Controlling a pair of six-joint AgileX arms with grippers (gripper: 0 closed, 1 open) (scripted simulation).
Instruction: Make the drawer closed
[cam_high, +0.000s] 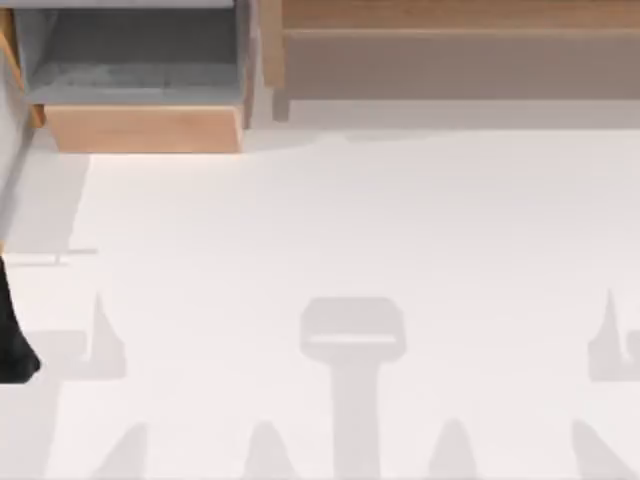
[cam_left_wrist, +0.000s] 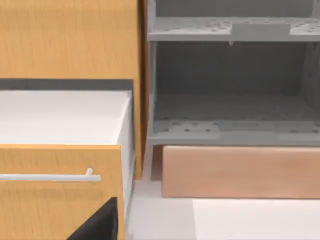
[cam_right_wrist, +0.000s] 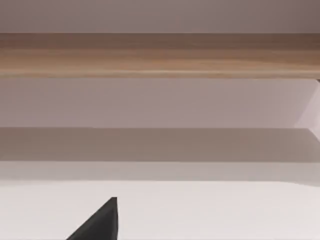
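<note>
The drawer (cam_high: 145, 128) sits at the table's far left, pulled out toward the front. Its orange wooden front panel faces the table, with white walls and floor behind it. The left wrist view shows the same drawer (cam_left_wrist: 240, 172) from the front, its white inside open above the orange panel. My left gripper (cam_left_wrist: 100, 225) is a dark shape low in that view, short of the drawer and apart from it. Part of my left arm (cam_high: 15, 340) is at the table's left edge. My right gripper (cam_right_wrist: 100, 222) hangs over bare table in front of the long shelf.
A long wooden shelf (cam_high: 450, 60) with a grey-brown recess runs along the far right. Left of a grey shelf unit stands an orange wooden cabinet (cam_left_wrist: 70, 40), with the drawer's pulled-out front carrying a white bar handle (cam_left_wrist: 50, 176). The white table (cam_high: 350, 230) stretches in front.
</note>
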